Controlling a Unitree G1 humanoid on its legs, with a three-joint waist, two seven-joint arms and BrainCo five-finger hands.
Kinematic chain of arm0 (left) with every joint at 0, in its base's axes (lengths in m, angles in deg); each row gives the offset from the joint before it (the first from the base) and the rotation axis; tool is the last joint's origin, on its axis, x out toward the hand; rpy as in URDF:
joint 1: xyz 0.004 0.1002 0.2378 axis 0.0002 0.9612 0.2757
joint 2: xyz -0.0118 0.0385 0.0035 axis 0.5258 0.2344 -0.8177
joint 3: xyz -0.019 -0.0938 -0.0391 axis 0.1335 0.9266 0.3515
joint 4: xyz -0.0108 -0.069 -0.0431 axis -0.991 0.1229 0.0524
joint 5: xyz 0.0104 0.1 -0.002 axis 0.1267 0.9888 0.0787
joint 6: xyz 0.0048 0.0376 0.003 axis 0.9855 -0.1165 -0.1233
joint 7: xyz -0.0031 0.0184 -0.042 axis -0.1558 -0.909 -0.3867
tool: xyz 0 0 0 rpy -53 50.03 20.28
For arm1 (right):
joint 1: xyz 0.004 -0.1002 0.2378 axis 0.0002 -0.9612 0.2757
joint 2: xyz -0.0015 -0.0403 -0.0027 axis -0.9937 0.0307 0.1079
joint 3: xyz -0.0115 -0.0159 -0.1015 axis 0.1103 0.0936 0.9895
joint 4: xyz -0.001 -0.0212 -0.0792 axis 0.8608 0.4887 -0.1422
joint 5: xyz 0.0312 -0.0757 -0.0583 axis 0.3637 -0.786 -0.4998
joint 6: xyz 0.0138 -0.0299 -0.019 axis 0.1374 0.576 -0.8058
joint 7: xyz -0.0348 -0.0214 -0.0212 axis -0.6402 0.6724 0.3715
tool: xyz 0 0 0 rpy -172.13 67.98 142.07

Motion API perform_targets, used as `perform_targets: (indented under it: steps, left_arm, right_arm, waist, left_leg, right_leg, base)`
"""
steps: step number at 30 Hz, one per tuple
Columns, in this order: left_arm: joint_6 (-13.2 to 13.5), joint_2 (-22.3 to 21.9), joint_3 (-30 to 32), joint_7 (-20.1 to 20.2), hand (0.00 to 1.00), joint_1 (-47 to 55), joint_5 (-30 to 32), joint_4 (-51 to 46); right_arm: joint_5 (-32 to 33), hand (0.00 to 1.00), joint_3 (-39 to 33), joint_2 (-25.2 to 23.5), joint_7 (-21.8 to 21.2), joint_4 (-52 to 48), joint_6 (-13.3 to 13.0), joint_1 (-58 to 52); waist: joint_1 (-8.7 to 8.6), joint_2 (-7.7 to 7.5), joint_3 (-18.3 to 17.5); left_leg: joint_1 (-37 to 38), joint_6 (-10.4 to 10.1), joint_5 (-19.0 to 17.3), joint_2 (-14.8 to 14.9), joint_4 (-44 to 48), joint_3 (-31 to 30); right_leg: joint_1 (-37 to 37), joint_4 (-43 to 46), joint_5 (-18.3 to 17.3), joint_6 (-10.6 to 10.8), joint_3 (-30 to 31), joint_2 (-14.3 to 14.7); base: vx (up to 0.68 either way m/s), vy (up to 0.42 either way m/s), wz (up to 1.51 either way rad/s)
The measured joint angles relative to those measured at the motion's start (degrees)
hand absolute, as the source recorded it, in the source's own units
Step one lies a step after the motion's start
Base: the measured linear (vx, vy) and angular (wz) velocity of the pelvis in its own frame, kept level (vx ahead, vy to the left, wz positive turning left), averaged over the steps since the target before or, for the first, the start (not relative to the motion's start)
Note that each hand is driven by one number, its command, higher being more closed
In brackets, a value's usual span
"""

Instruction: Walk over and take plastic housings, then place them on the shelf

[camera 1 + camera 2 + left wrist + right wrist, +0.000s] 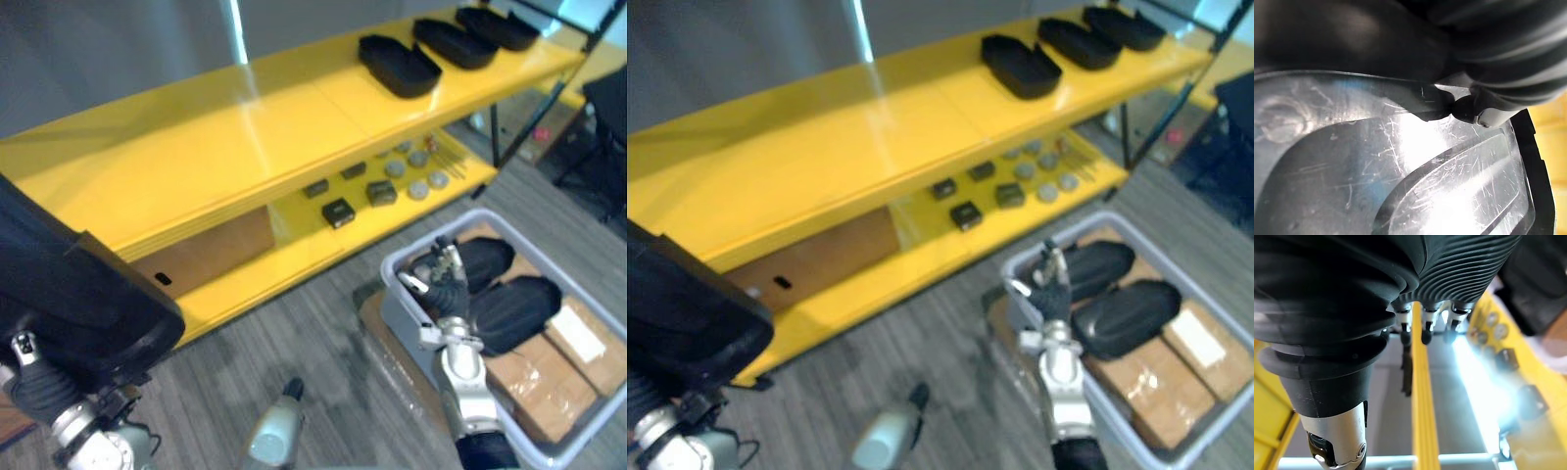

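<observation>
The pale label (578, 333) on a cardboard box (534, 382) in the grey bin (402, 315) is too blurred for me to read. My right hand (449, 289) stands upright over the bin's near rim, fingers loosely straight and holding nothing, just beside two plastic housings (514, 308) lying on the boxes. My left hand (39, 387) sits low at my left under another housing (78, 294), though I cannot tell its grip, and three more housings (399, 64) rest in a row on the top board of the yellow shelf (245, 137).
</observation>
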Motion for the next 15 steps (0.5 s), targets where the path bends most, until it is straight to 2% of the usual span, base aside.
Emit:
perform_targets:
  steps: [5,8,10,13,15]
  left_arm:
    - [0.06,1.01,-0.02,-0.48,1.0,-2.0,-0.07,0.78]
    - [-0.03,3.07,-0.18,0.48,1.0,-4.23,0.19,0.81]
    - [-0.1,4.12,-1.11,0.5,1.0,-4.62,0.22,0.79]
    - [-0.8,4.09,-1.28,0.58,1.0,-4.71,0.33,0.76]
    - [-1.37,3.94,-1.32,0.58,1.0,-4.09,0.61,0.74]
  right_arm:
    - [-1.15,0.0,-0.08,1.91,0.2,-0.72,-1.72,2.77]
    - [-1.14,0.0,-0.81,3.04,0.22,-1.66,-1.72,4.4]
    - [-1.14,0.0,-1.57,3.22,0.02,-1.67,-1.72,4.56]
    - [-1.15,0.0,-2.41,3.22,-0.99,-1.83,-1.71,4.62]
    - [-1.15,0.0,-2.74,3.13,-1.06,-1.84,-1.71,4.54]
  waist:
    - [-1.28,0.35,2.83]
    - [-1.85,1.03,4.83]
    - [-2.54,1.44,6.32]
    - [-2.9,1.36,7.49]
    - [-2.87,1.35,8.41]
  left_leg:
    - [-0.03,-0.5,1.52,1.85,-2.24,1.38]
    - [-1.9,-0.76,3.04,2.14,-2.08,1.21]
    - [-1.99,-1.02,3.32,2.14,-1.9,0.84]
    - [-3.6,-0.92,2.73,1.94,0.48,0.77]
    - [-4.73,-0.79,0.81,1.61,4.14,0.8]
  right_leg:
    - [-1.93,-0.45,-1.49,-1.16,0.84,0.93]
    - [-4.22,0.93,-3.51,0.04,1.09,0.97]
    - [-4.77,2.8,-4.64,-0.21,1.28,0.87]
    - [-6.26,5.32,-6.54,0.01,1.98,0.53]
    - [-6.37,6.78,-8.03,-0.22,1.95,0.09]
  base:
    - [-0.1,-0.061,-0.24]
    - [-0.11,-0.055,-0.02]
    - [-0.09,-0.024,0.06]
    - [-0.05,0.007,0.06]
    - [-0.03,0.036,0.05]
